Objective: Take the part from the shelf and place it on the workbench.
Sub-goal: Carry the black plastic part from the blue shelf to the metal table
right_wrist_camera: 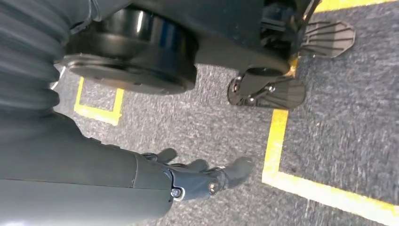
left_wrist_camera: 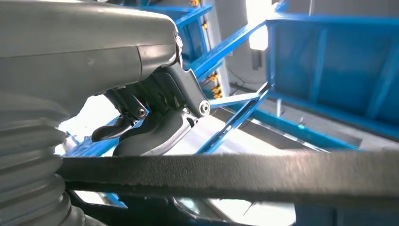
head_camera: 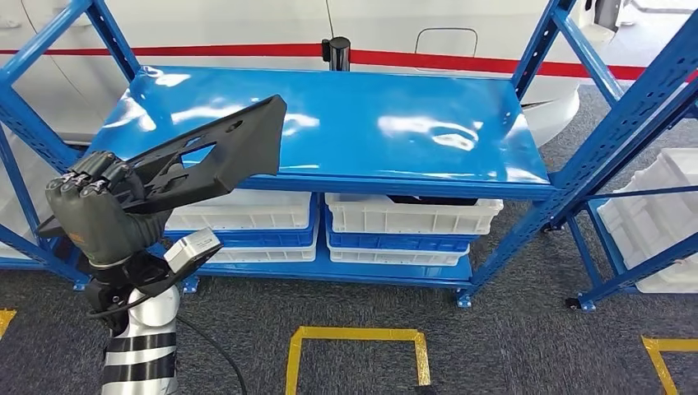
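part (head_camera: 216, 153): flat black bracket with cutouts | we see it tilted, gripped in left hand (head_camera: 92, 216) | raised before the blue shelf (head_camera: 370, 123) front edge

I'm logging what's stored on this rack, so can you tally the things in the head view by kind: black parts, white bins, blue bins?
Black part, held by the left hand in front of the blue shelf: 1
White bins, on the lower level and at the right edge: at least 6
Blue bins, between the white ones: 2
Total: at least 9
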Robot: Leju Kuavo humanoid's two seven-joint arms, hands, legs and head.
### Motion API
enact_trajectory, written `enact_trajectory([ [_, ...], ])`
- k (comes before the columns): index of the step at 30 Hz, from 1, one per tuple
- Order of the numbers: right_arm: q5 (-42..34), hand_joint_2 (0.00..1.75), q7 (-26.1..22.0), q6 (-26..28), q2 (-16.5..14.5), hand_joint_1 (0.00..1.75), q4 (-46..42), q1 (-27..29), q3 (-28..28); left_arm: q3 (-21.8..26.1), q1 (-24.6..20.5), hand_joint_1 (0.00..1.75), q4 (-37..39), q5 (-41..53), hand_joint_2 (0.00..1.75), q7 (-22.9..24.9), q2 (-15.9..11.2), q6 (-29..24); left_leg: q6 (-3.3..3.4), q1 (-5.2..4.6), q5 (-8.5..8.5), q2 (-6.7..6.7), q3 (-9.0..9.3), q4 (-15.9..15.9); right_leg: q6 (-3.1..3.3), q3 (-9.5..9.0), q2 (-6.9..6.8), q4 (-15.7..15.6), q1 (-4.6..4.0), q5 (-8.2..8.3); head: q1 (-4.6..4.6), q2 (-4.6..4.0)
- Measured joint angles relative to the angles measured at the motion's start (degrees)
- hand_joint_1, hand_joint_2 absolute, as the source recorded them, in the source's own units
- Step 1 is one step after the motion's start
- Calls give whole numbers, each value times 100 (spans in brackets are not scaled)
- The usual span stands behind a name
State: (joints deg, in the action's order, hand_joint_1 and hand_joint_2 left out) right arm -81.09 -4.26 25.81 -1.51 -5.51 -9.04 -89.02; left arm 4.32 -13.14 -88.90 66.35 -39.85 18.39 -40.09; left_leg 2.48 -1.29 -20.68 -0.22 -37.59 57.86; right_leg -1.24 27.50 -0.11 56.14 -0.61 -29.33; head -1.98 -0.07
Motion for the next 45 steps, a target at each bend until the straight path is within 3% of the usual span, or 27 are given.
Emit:
enact_trajectory([
  [2, -18, 175, -7, 0, -9, 0, -3, 6, 0, 9, -4, 175, -7, 33, 175, 16, 2, 1, -57, 6, 42, -3, -23, -5, 56, 61, -8, -27, 37, 90, 15, 0],
  [3, -26, 175, -10, 0, -13, 0, -4, 6, 0, 15, -3, 175, -14, 52, 175, 32, 2, 1, -92, 11, -56, -5, -67, 64, 98, 88, -19, -45, 68, 148, 12, 0],
  [5, -36, 175, -20, 1, -24, 0, -7, 3, 0, 26, -2, 175, -26, 87, 175, 66, 1, 0, -172, 54, -550, -7, -231, 530, 153, 173, -44, -68, 126, 277, -7, 0],
  [7, -38, 175, -28, 1, -28, 0, -8, 7, 0, 39, 1, 175, -30, 122, 175, 88, 1, 0, -259, 130, -1058, -4, -409, 1293, 150, 305, -58, -58, 138, 383, -33, 0],
  [8, -39, 175, -30, 1, -31, 0, -8, 10, 0, 47, 3, 175, -30, 133, 175, 92, 1, 1, -301, 174, -1149, -3, -440, 1589, 129, 374, -68, -47, 147, 429, -34, 0],
  [9, -39, 175, -30, 1, -33, 0, -9, 14, 0, 56, 4, 175, -30, 137, 175, 93, 1, 1, -343, 220, -1103, -2, -382, 1698, 98, 441, -77, -30, 166, 469, -36, 0],
  [10, -39, 175, -31, 1, -34, 0, -9, 16, 0, 63, 5, 175, -30, 138, 175, 97, 1, 1, -390, 267, -975, 0, -222, 1601, 65, 503, -83, -3, 193, 502, -35, 0],
  [12, -39, 175, -33, 2, -19, 0, -6, 14, 0, 72, 2, 175, -30, 140, 175, 109, 1, 1, -529, 358, -773, -2, 329, 933, 0, 629, -86, 90, 230, 543, -54, 0],
  [14, -46, 175, -41, 4, -6, 0, -8, 4, 0, 68, -1, 175, -31, 160, 175, 144, 1, 1, -590, 385, -822, -27, 676, 365, -85, 740, -80, 182, 215, 588, -78, 0],
  [15, -50, 175, -46, 6, -4, 0, -11, 4, 0, 66, -2, 175, -32, 183, 175, 177, 1, 2, -559, 361, -873, -39, 692, 267, -140, 790, -76, 197, 205, 630, -82, 0],
  [17, -65, 175, -58, 6, -18, 0, -16, 22, 0, 63, -1, 175, -31, 239, 175, 249, -1, 3, -387, 314, -810, -35, 569, 244, -248, 872, -74, 193, 224, 703, -64, 0],
  [18, -75, 175, -63, 5, -24, 0, -18, 34, 0, 63, -2, 175, -30, 264, 175, 281, -1, 3, -290, 290, -750, -31, 504, 241, -262, 941, -72, 234, 239, 655, -62, 0],
  [19, -91, 175, -73, 3, -27, 0, -18, 47, 0, 62, -3, 175, -30, 291, 175, 305, -1, 3, -196, 273, -687, -27, 434, 234, -246, 1032, -68, 372, 244, 511, -54, 0],
  [21, -129, 175, -102, -1, -38, 0, -19, 56, 0, 59, -3, 175, -30, 352, 175, 348, -6, 3, -60, 233, -561, -24, 278, 229, -155, 1281, -43, 1014, 231, 22, -25, 0],
  [23, -161, 175, -128, 9, -51, 0, -20, 59, 0, 57, 3, 175, -32, 414, 175, 417, -25, 3, 0, 175, -432, -24, 111, 232, -115, 1446, -21, 1752, 199, -319, -8, 0],
  [25, -172, 175, -146, 61, -63, 0, -22, 57, -1, 53, 12, 175, -40, 461, 175, 522, -59, 3, 19, 122, -308, -25, -43, 234, -129, 1298, -13, 1893, 148, -262, -9, 0],
  [26, -162, 175, -153, 130, -66, 0, -22, 54, -2, 49, 16, 175, -52, 485, 175, 581, -81, 3, 21, 101, -245, -28, -112, 234, -119, 1063, -10, 1660, 107, -149, -9, 0],
  [29, -110, 175, -163, 512, -56, 0, -18, 15, -2, 25, 42, 175, -131, 548, 175, 700, -147, 1, -11, 79, -63, -24, -235, 226, 49, 156, -20, 451, -45, -102, -16, 0],
  [31, -114, 175, -167, 798, -60, 0, -15, -5, -2, 0, 66, 175, -177, 566, 175, 722, -182, -2, -81, 102, 54, -5, -244, 183, 119, -16, -29, 100, -99, -137, -4, 0],
  [33, -152, 175, -192, 995, -74, 0, -15, -13, -1, -17, 94, 175, -208, 574, 175, 728, -204, -3, -156, 122, 92, 0, -271, 150, 158, 43, -30, 35, -56, 9, 15, 0],
  [34, -179, 175, -219, 1037, -78, 0, -15, -19, 0, -21, 101, 175, -219, 589, 175, 734, -214, -2, -194, 123, -46, -1, -307, 217, 187, 85, -36, -5, -24, 97, 11, 0],
  [37, -226, 175, -295, 1023, -96, 0, -16, -28, 2, -27, 103, 175, -232, 640, 175, 755, -250, -1, -316, 173, -894, -2, -476, 1028, 222, 277, -57, -34, 35, 336, -8, 0],
  [38, -231, 175, -305, 1013, -104, 0, -17, -27, 2, -30, 107, 175, -231, 646, 175, 758, -262, 0, -360, 200, -1045, -1, -510, 1367, 210, 355, -64, -24, 46, 401, -9, 0],
  [40, -240, 175, -323, 988, -116, 0, -18, -27, 2, -36, 108, 175, -229, 657, 175, 762, -281, 1, -439, 262, -954, 0, -408, 1674, 155, 532, -79, 14, 82, 508, -10, 0],
  [42, -251, 175, -349, 922, -114, 0, -17, -32, 2, -37, 79, 175, -226, 648, 175, 768, -290, 1, -525, 336, -716, 1, 57, 1214, 76, 694, -90, 100, 123, 581, -11, 0],
  [44, -263, 175, -371, 819, -108, 0, -17, -44, 2, -41, 18, 175, -215, 625, 175, 780, -293, 2, -566, 348, -770, -14, 553, 525, -11, 824, -93, 196, 129, 638, -19, 0],
  [45, -269, 175, -375, 771, -109, 0, -19, -52, 2, -43, -13, 175, -203, 618, 175, 793, -295, 2, -547, 331, -845, -22, 654, 331, -55, 863, -95, 219, 122, 674, -18, 0],
])
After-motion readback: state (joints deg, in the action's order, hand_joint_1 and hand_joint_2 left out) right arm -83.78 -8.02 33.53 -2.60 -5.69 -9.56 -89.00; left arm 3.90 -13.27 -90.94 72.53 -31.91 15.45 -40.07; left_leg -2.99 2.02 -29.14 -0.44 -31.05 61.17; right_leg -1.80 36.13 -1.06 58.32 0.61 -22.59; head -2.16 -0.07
